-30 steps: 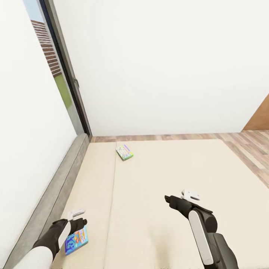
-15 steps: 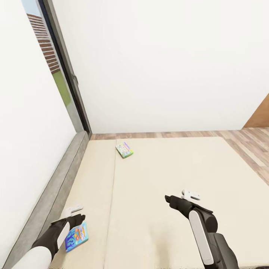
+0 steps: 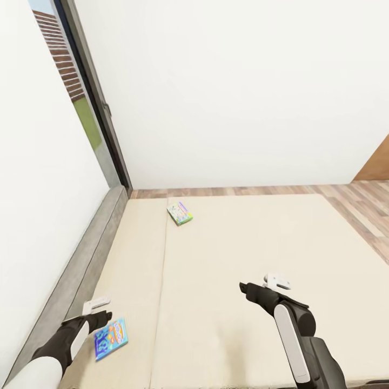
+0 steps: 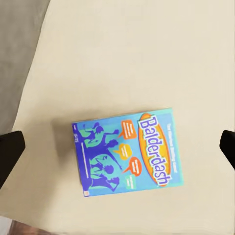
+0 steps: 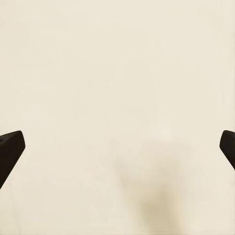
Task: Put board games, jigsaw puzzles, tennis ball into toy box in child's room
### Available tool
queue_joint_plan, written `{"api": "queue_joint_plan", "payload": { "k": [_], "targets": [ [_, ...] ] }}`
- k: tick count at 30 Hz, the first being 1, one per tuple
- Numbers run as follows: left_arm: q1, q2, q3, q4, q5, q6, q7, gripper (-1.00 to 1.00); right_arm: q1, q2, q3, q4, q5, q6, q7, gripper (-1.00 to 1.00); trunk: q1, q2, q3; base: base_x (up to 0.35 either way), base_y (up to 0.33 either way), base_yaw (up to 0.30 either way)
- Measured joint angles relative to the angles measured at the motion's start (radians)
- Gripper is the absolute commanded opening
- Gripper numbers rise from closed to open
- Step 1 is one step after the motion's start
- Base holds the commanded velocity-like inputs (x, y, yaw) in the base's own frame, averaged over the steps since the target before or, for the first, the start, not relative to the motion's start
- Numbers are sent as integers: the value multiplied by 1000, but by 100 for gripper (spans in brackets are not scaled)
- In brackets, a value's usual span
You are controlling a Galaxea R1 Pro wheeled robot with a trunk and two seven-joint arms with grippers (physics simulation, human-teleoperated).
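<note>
Bed (image 3: 243,259) mattress: matt beige cloth, smooth, faint seam. Headboard (image 3: 81,259): grey, slightly mottled, perhaps fabric. Blue board game (image 4: 128,152): printed card, smooth, slight sheen. Far game box (image 3: 180,214): printed cover, too small for finish. Floor (image 3: 356,202): wood plank, satin. Wall (image 3: 232,92): plain matt white. Window frame (image 3: 97,102): dark, smooth.

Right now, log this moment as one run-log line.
left gripper: open above blue game box | right gripper: open over bare mattress | second game box: far on bed

Black arms (image 3: 302,324) with white panels, black fingers (image 4: 10,152).
</note>
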Motion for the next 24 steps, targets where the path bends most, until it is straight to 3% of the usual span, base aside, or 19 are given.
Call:
{"api": "queue_joint_plan", "payload": {
  "k": [6, 24],
  "targets": [
    [0, -5, -2, -5, 1, 35, -3, 100, 0, 1, 1, 0, 0, 0, 0, 100, 0, 0, -10, 0, 0, 0],
    [-1, -6, -40, -29, 2, 49, -3, 100, 0, 5, 2, -4, 0, 8, -1, 100, 0, 0, -39, 0, 0, 0]
  ]
}}
